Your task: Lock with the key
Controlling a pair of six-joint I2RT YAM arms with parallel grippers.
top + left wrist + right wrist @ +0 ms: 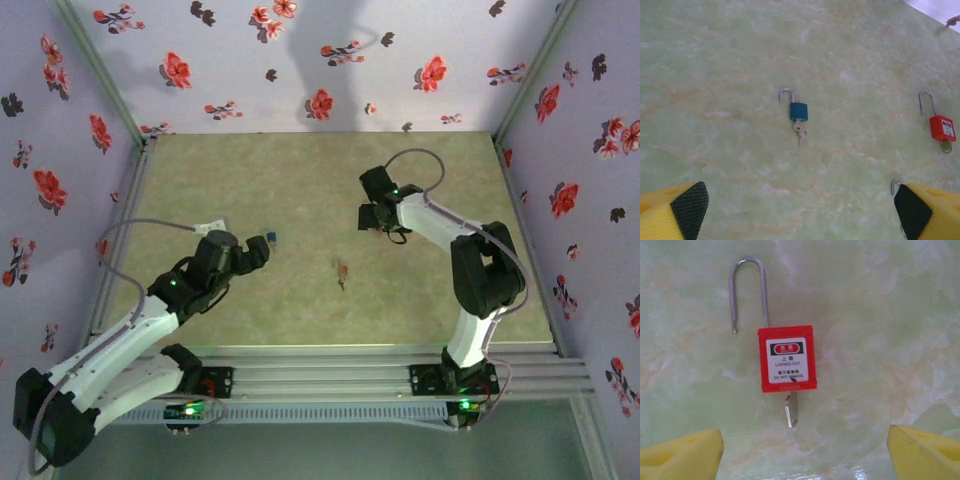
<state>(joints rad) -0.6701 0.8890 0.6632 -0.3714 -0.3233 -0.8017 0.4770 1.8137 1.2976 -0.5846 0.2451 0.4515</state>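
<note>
Hovering a little right of mid-table with right gripper (805,435) spread wide, red padlock (788,358) centred just beyond its fingertips, key (791,412) inserted.

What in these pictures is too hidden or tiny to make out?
Top view: the small object mid-table is too tiny to identify.
Left wrist view: a metal shackle at the bottom; its body is hidden behind the yellow finger.
Right wrist view: the smallest print on the red padlock is blurred.

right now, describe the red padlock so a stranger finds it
On the green table, look below the right arm's tool. A padlock lies there, hoop open, key in its base. It is red with a white label; its neighbour is orange-brown.
</note>
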